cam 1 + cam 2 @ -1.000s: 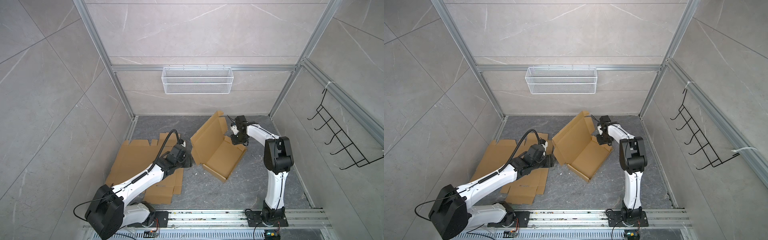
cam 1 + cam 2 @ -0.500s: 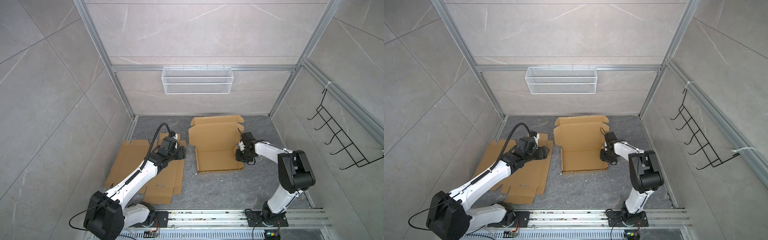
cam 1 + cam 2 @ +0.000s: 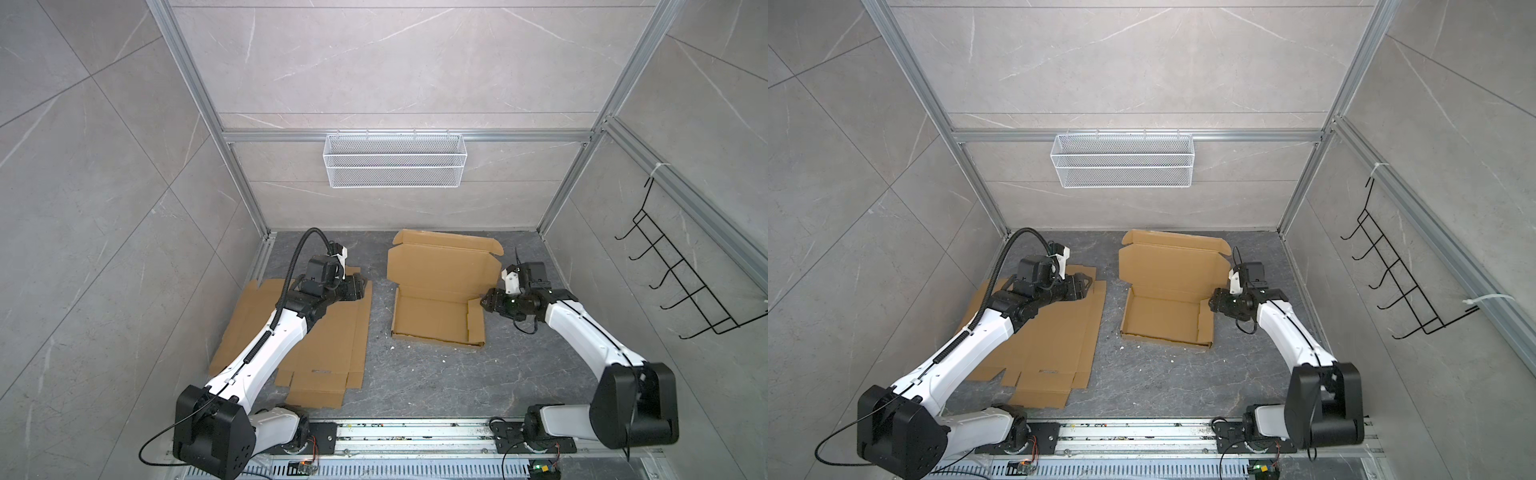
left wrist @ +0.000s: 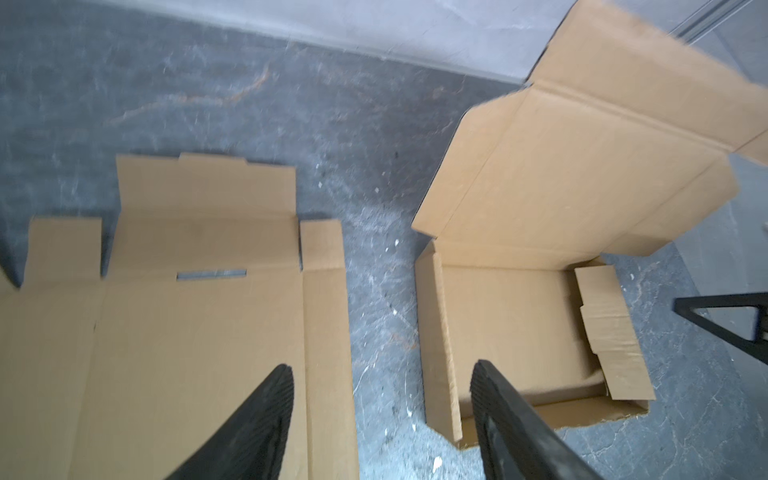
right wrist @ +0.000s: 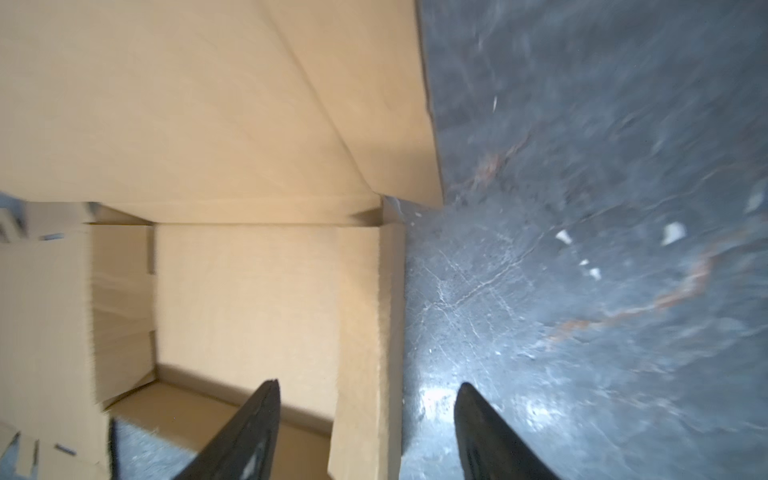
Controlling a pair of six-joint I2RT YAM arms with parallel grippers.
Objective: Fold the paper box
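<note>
Here, the paper box point(image 3: 432, 320) is sitting on the grey floor point(image 3: 415, 386) in the middle of the cell, toward the back wall; its tray is facing up with the near and left walls standing, and its lid point(image 3: 442, 259) is leaning open toward the back; a loose flap point(image 3: 474, 320) is lying folded inward along the tray's right side. The right gripper point(image 3: 485, 301) is reaching in low from the right and is sitting just beside that side of the box; in the right wrist view its fingers point(image 5: 249, 424) are standing well apart, with the edge of the box wall showing in the gap and nothing being pinched. The left gripper point(image 3: 362, 287) is hovering over the far end of the flat cardboard sheets point(image 3: 332, 345), which are lying on the floor left of the box and apart from it; in the left wrist view its fingers point(image 4: 257, 415) are likewise spread, with sheet, floor and the box's left wall showing between them. A white wire basket point(image 3: 394, 160) is hanging on the back wall; a black hook rack point(image 3: 685, 291) is hanging on the right wall.
</note>
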